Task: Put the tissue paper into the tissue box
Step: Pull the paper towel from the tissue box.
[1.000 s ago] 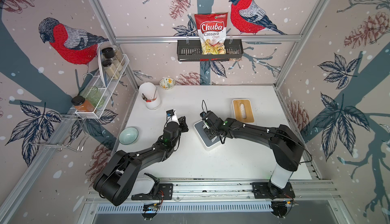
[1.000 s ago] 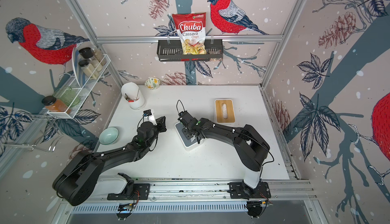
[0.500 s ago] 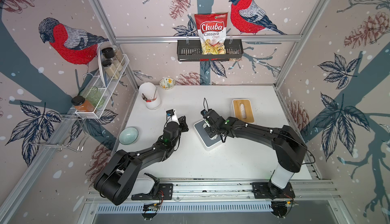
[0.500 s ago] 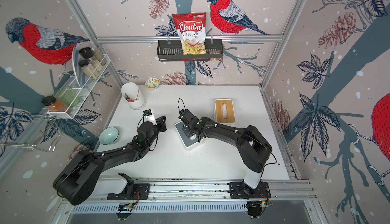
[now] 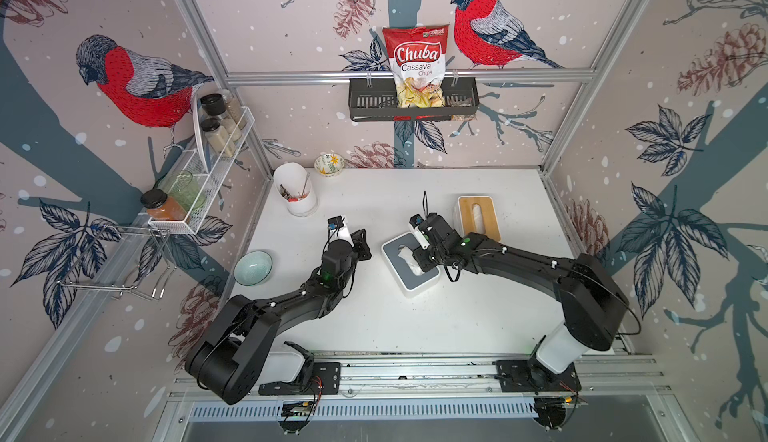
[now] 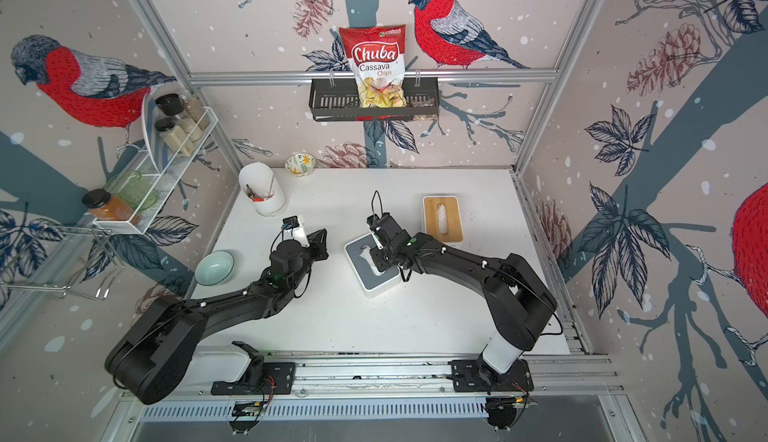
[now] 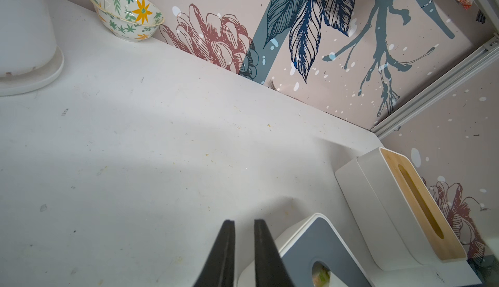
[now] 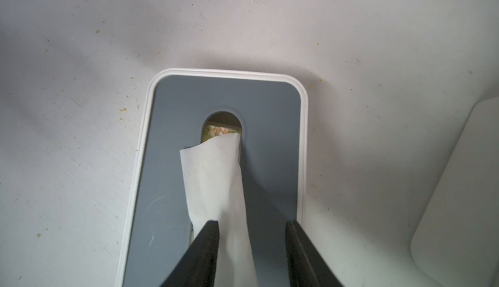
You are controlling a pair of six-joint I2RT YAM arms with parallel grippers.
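The tissue box (image 5: pixel 422 284) is white with a grey slotted top and stands mid-table, seen in both top views (image 6: pixel 380 279). A strip of white tissue paper (image 8: pixel 213 180) sticks up out of its slot and leans over the grey top (image 8: pixel 172 137). My right gripper (image 8: pixel 251 222) hovers over the box, open, with the tissue between its fingers and brushing one of them. In a top view the tissue (image 5: pixel 409 261) shows beside that gripper (image 5: pixel 419 252). My left gripper (image 7: pixel 244 220) sits just left of the box (image 7: pixel 310 245), all but shut, a slim gap, nothing in it.
A second white box with a wooden slotted lid (image 5: pixel 478 217) stands behind the right arm. A white utensil holder (image 5: pixel 297 192) and a flowered bowl (image 5: pixel 329 164) are at the back left. A teal bowl (image 5: pixel 252 267) sits by the left edge.
My right gripper's jaws have come apart around the tissue over the box and the wrist has shifted slightly. The left arm has not moved.
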